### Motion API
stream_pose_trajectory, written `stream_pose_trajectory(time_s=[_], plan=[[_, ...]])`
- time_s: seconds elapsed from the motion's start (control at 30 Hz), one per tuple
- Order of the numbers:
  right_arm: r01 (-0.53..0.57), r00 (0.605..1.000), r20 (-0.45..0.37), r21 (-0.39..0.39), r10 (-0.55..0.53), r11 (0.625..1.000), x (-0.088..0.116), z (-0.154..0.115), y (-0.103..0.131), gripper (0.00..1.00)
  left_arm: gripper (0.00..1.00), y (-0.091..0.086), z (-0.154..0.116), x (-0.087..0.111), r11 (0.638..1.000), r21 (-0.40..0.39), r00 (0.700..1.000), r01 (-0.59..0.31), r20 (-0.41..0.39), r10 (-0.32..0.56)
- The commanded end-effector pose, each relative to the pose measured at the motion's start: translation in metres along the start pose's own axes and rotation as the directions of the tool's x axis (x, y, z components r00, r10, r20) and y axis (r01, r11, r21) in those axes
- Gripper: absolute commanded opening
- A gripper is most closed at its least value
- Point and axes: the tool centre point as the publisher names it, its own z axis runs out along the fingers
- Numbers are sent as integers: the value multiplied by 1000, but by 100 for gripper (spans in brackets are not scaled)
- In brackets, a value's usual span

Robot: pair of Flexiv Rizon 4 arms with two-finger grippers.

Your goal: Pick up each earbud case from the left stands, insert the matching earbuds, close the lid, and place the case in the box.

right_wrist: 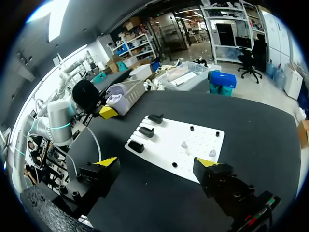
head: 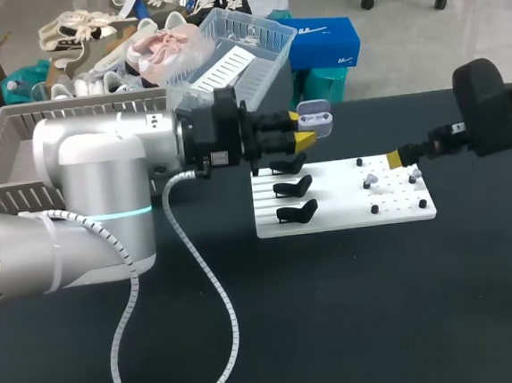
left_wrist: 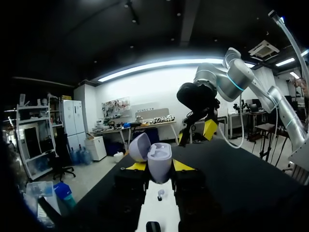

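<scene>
1. Table [head: 338,310]: matte black, flat top.
2. White rectangular perforated board [head: 338,209] lies flat on the table. Three black curved plastic stands [head: 293,186] stand in a row along its left end. Two small pale earbuds [head: 369,182] sit among short black pegs at its right end.
3. Right claw [right_wrist: 157,164]: fingers spread wide, gripping nothing, at the board's right end near the earbuds.
4. Left claw [left_wrist: 159,166]: pinching the smooth, rounded, pale-lavender earbud case [left_wrist: 159,155]. The lid is hinged open. The case is held in the air by the board's far-left corner.
5. Grey slatted plastic basket [head: 18,132] sits behind the left arm.
</scene>
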Motion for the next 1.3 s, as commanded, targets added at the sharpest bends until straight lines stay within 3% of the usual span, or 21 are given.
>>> stream_pose_trajectory(time_s=[0.03, 0.47, 0.77, 1.03, 1.2, 1.3], plan=[[-3, 1000, -4, 22, 4, 1000, -1, -3, 3, 100, 0, 3, 1, 5, 1000, 7, 1000, -1, 0, 1], [-7, 1000, -23, 19, 7, 1000, 2, 1, -2, 100, 0, 5, 3, 8, 1000, 5, 1000, -5, -13, 5], [65, 994, -86, 56, -60, 996, 25, -10, -21, 100, 0, 5, 3, 8, 1000, 5, 1000, -5, -13, 5], [234, 960, -188, 129, -208, 964, 48, -16, -43, 100, 0, 5, 3, 8, 1000, 5, 1000, -5, -13, 5], [271, 944, -246, 199, -219, 942, 61, -15, -61, 100, 0, 5, 3, 8, 1000, 5, 1000, -5, -13, 5], [261, 953, -219, 236, -211, 936, 70, -16, -72, 100, 0, 5, 3, 8, 1000, 5, 1000, -5, -13, 5]])
